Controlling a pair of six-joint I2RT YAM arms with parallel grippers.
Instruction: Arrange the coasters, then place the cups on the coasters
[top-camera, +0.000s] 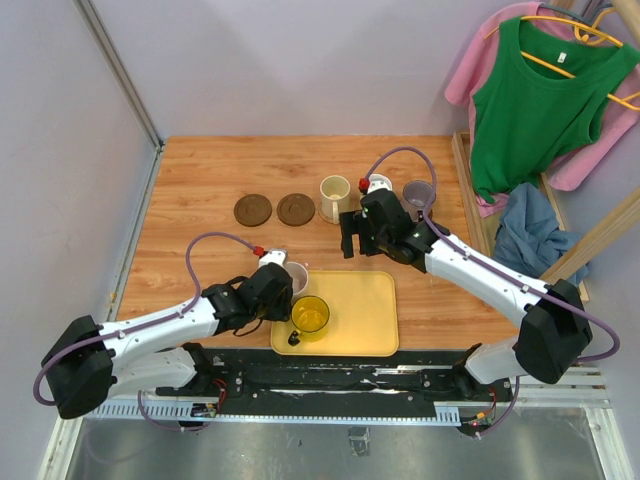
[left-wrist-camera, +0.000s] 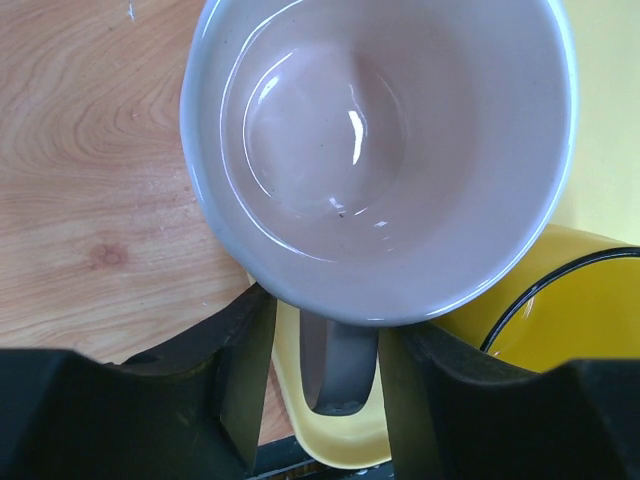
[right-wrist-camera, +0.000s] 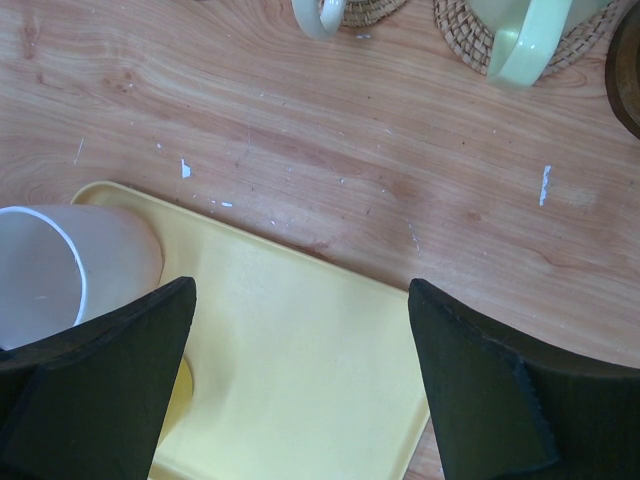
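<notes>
Quick count first. Cups: five. The yellow cup sits on the yellow tray. A pinkish cup is at the tray's far left corner. The cream cup, whitish cup and grey-purple cup stand in a row further back on the tabletop.

Coasters: I can only count four for sure. Two dark brown coasters lie bare, side by side, left of the cream cup. From the right wrist you see a tan woven coaster and a second woven coaster, each with a cup on it. Can't tell what's under the grey-purple one.

The left arm lies low, stretched rightward, wrist angled at the tray corner. The left claw is partway apart with the pinkish cup's handle between its fingers. A strip of tray shows between one finger and the handle, so it isn't clamped. Can't tell if that cup is sitting on the tray or just beside it.

The right arm reaches diagonally in from the right, elbow high. The right claw is spread wide above the tray's far edge, holding nothing.
</notes>
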